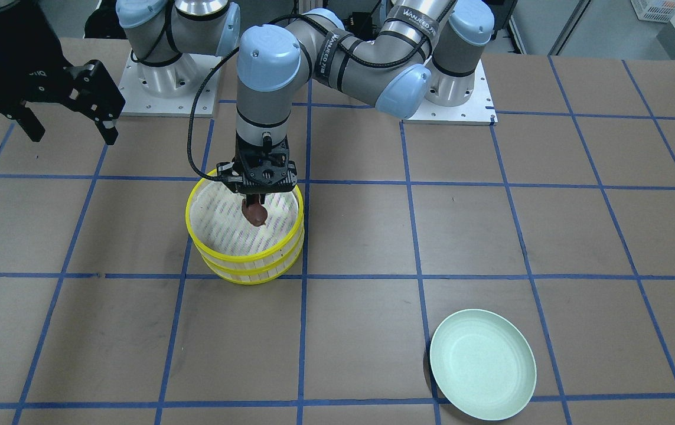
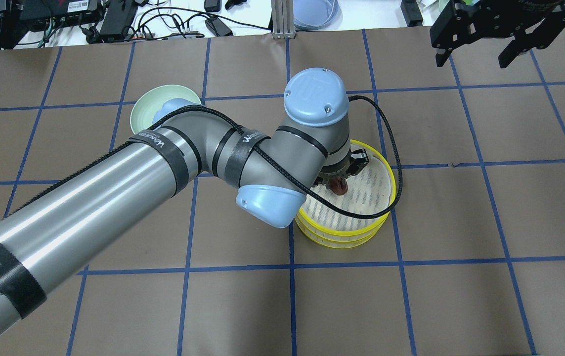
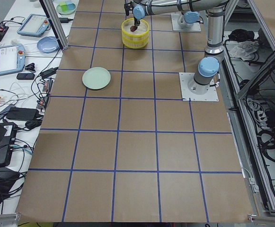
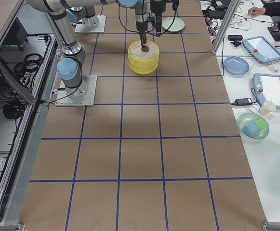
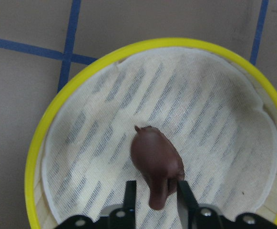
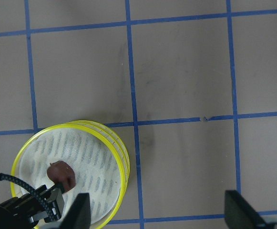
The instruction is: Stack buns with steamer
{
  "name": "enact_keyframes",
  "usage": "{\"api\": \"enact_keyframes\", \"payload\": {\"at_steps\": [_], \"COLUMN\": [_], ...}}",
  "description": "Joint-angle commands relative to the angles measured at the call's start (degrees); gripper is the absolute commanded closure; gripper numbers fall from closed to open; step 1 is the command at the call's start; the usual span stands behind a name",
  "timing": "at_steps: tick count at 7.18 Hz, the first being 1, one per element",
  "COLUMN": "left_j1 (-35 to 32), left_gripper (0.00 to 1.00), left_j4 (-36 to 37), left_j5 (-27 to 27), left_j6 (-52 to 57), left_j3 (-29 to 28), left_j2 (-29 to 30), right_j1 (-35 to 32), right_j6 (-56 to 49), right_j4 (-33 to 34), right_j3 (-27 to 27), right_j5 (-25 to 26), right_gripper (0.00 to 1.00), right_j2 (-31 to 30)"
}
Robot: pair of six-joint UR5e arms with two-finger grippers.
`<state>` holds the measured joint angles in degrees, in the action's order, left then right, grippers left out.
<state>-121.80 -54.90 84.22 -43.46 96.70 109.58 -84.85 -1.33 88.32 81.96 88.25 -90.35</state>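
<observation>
The two steamer tiers [image 1: 213, 260] are stacked one on the other, yellow rims aligned; the stack also shows in the overhead view [image 2: 361, 232] and both wrist views [image 5: 57, 105] [image 6: 121, 157]. My left gripper [image 1: 254, 208] reaches down into the top tier and is opening around the dark reddish-brown bun [image 5: 155, 160] [image 2: 338, 186] [image 6: 62, 174], letting it go near the whitish lined bottom. I cannot tell whether the bun touches the lining. The cream-white bun is hidden. My right gripper [image 1: 72, 134] [image 2: 471, 62] is open and empty, raised well to the side of the stack.
A pale green plate [image 1: 482, 363] [image 2: 146, 106] lies empty on the brown table on my left side, partly behind my left elbow in the overhead view. Blue tape lines grid the table. Cables and devices lie beyond the far table edge.
</observation>
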Motion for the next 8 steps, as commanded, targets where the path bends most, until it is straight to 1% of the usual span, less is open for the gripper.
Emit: {"api": "enact_keyframes", "payload": {"at_steps": [1, 2, 4, 5, 6, 7, 8], "left_j1": [-0.1, 0.0, 2.7, 6.9, 11.9, 17.6, 22.6], "left_gripper": [0.06, 0.01, 0.0, 0.0, 0.0, 0.0, 0.0], "left_j4": [0.2, 0.2, -0.5, -3.4, -9.2, -17.5, -24.3], "left_j5": [0.1, 0.3, 1.4, 1.7, 1.7, 1.7, 1.7], "left_j6": [0.2, 3.0, 11.4, 17.0, 24.1, 31.3, 36.7], "left_j3": [-0.4, -0.5, -1.1, -1.8, -3.5, -6.1, -8.9], "left_j2": [-0.5, -1.6, -4.4, -6.6, -9.4, -11.7, -13.8], "right_j1": [-0.4, -1.0, -2.6, -3.8, -4.1, -4.4, -4.5], "right_j6": [0.2, 0.2, 1.0, 2.3, 2.5, 2.7, 3.3], "right_j4": [-0.7, -0.8, -0.7, -0.7, -0.8, -1.0, -0.8], "right_j3": [0.5, 1.3, 2.0, 2.2, 2.3, 2.8, 4.1], "right_j5": [0.2, -0.1, 0.3, 0.8, 0.8, 0.8, 0.6], "right_gripper": [0.0, 0.0, 0.0, 0.0, 0.0, 0.0, 0.0], "right_j2": [-0.2, -0.2, -0.2, -0.1, -0.2, -0.3, -1.1]}}
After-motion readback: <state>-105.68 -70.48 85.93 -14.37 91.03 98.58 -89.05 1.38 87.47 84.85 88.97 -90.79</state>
